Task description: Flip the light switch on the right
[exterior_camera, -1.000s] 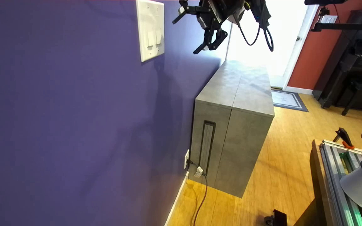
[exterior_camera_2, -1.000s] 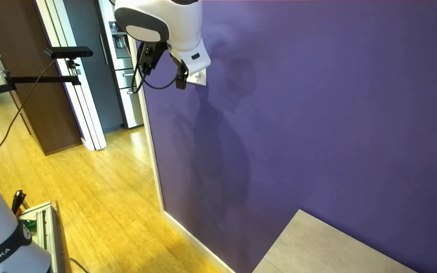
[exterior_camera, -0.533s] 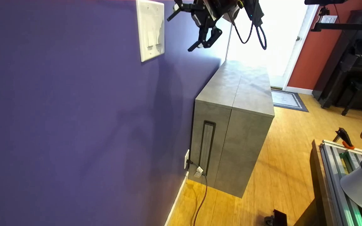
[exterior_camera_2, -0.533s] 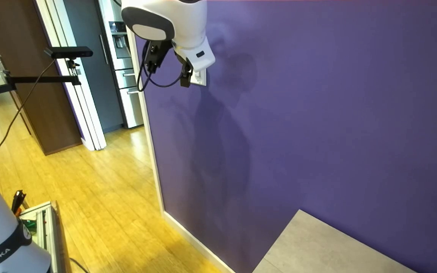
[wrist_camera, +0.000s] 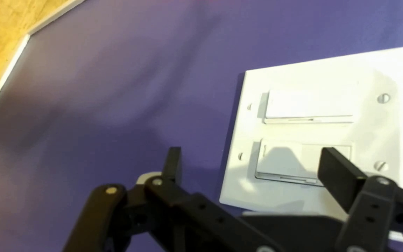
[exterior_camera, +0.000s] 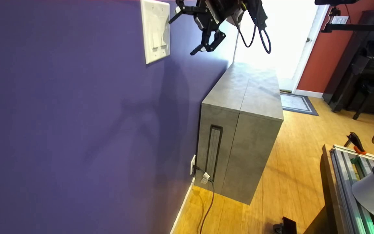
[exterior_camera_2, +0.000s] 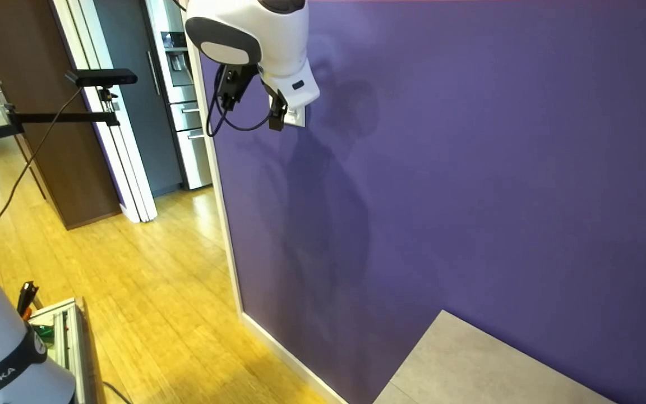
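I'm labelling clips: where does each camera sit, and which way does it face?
In an exterior view: high by the wall, facing down past the plate toward the cabinet; open jaws and base show.
In an exterior view: near the cabinet, facing along the wall toward the fridge; arm and base show.
Wrist view: on the arm, facing plate and right switch; jaws at bottom.
Both exterior views share wall, plate, cabinet, base.

Free air below the gripper (exterior_camera: 180, 38), the wall plate (exterior_camera: 157, 16) near.
The gap between the spread fingers (wrist_camera: 338, 171) is free. The purple wall (exterior_camera: 76, 113) blocks one side; the grey cabinet (exterior_camera: 243, 94) stands lower along it, well apart from the gripper. In the wrist view a fingertip covers one end of the light switch (wrist_camera: 285, 161); whether they touch cannot be told.
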Robot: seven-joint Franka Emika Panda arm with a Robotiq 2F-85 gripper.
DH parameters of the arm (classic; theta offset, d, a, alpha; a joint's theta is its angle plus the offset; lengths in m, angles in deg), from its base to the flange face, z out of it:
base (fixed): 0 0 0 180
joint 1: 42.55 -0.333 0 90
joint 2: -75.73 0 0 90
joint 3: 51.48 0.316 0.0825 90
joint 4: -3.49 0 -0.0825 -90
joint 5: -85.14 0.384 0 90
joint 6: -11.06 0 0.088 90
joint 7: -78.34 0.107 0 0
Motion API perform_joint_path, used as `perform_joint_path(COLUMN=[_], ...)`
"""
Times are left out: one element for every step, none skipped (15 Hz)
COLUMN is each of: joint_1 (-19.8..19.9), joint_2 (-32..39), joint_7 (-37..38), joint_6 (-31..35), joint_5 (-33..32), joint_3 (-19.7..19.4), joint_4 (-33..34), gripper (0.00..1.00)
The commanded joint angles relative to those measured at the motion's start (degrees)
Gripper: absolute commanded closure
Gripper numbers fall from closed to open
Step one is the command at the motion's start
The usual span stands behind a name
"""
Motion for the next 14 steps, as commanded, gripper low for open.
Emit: perform_joint_path(joint_1=[-0.19,-0.19,-0.19,-0.19,-0.2,-0.22,-0.2,-0.18,-0.17,-0.16,-0.16,-0.15,-0.14,-0.12], joint_2=[1.29,1.44,1.61,1.75,1.85,1.97,2.08,2.18,2.28,2.37,2.43,2.46,2.5,2.51], joint_7=[0.19,0.2,0.23,0.22,0.18,0.08,0.29,0.2,0.14,0.14,0.16,0.25,0.32,0.45], joint_6=[1.35,1.37,1.42,1.42,1.48,1.54,1.54,1.62,1.78,1.86,1.82,1.87,1.95,1.81], joint_5=[2.1,2.18,2.2,2.25,2.34,2.65,2.51,2.62,2.75,2.86,2.84,2.6,2.44,2.37], joint_3=[0.62,0.63,0.65,0.65,0.68,0.69,0.73,0.73,0.75,0.75,0.75,0.78,0.81,0.79], joint_4=[1.24,1.35,1.51,1.65,1.76,1.95,2.08,2.26,2.42,2.58,2.64,2.62,2.58,2.52], gripper=[0.0,0.0,0.0,0.0,0.0,0.0,0.0,0.0,0.0,0.0,0.0,0.0,0.0,0.0])
